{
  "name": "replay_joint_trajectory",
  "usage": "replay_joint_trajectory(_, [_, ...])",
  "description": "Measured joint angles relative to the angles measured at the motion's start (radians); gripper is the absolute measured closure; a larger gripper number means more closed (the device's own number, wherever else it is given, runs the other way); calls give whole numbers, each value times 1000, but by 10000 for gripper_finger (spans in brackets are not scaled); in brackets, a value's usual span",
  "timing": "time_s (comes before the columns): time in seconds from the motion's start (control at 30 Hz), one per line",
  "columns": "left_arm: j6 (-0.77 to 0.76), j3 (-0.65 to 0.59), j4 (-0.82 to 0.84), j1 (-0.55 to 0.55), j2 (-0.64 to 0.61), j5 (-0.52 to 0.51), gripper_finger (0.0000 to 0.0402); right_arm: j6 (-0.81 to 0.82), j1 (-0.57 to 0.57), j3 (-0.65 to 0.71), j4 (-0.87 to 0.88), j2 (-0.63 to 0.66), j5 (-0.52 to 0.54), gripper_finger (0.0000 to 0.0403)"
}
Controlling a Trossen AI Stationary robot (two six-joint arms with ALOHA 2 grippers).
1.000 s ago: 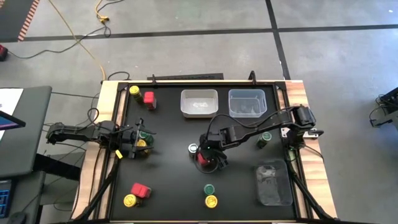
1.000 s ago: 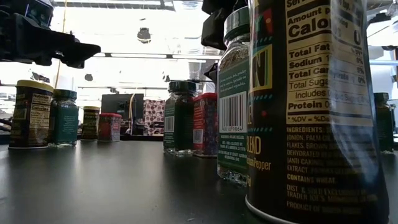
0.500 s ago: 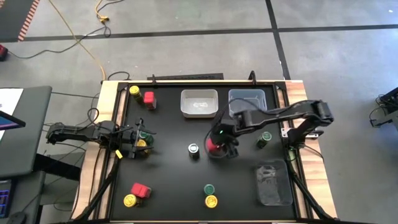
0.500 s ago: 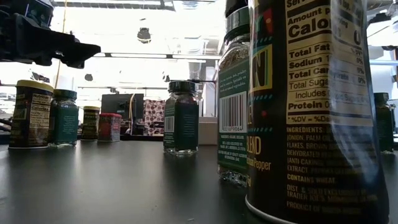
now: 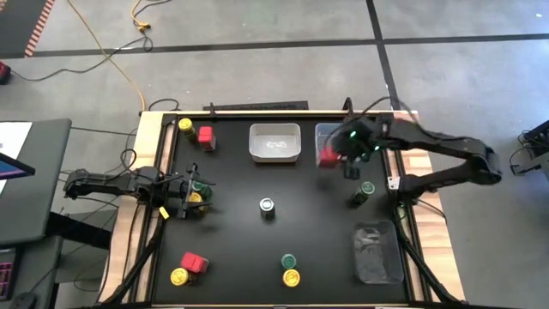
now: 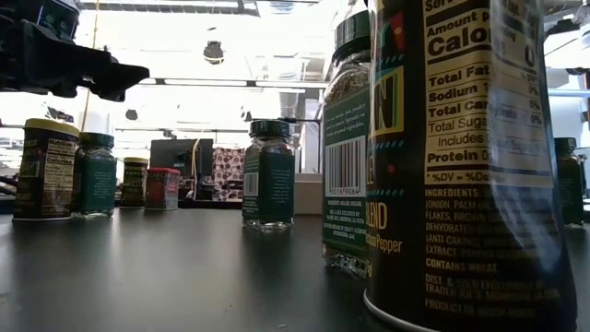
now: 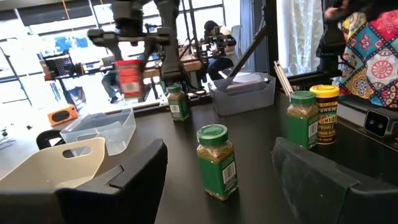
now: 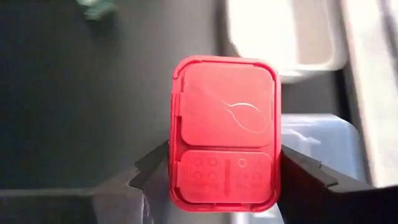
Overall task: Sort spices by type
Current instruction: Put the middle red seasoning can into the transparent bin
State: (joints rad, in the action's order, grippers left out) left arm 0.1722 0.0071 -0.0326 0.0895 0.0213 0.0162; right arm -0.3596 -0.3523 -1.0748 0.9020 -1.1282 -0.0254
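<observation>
Four green-lidded jars [image 5: 268, 204], four yellow-lidded jars [image 5: 292, 278], three red boxes | right gripper [image 5: 329, 156] clamps one red box [image 5: 327, 156], carried from table centre to the clear bin's [image 5: 341, 142] edge | left gripper [image 5: 190, 195] half-open, holding nothing.

I see my left gripper [image 7: 214, 180] with fingers spread over the black worktop [image 7: 261, 137] | green-lidded glass spice jar [image 7: 216, 161] upright just ahead | far off, the right gripper [image 7: 132, 46] holds a red boxy spice container [image 7: 129, 78] above a clear plastic bin [image 7: 102, 129] | yellow-lidded jar [image 7: 324, 114] touching another green-lidded jar [image 7: 303, 119]
</observation>
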Motion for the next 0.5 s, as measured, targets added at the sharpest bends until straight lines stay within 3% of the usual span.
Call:
replay_joint_trajectory(0.17, [0,0,0,0,0,0,123,-151,-194,17,21,50,-6,158])
replay_joint_trajectory(0.23, [0,0,0,0,0,0,123,-202,-270,17,19,49,-58,158])
replay_joint_trajectory(0.5, [0,0,0,0,0,0,123,-277,-464,16,-25,-62,-161,158])
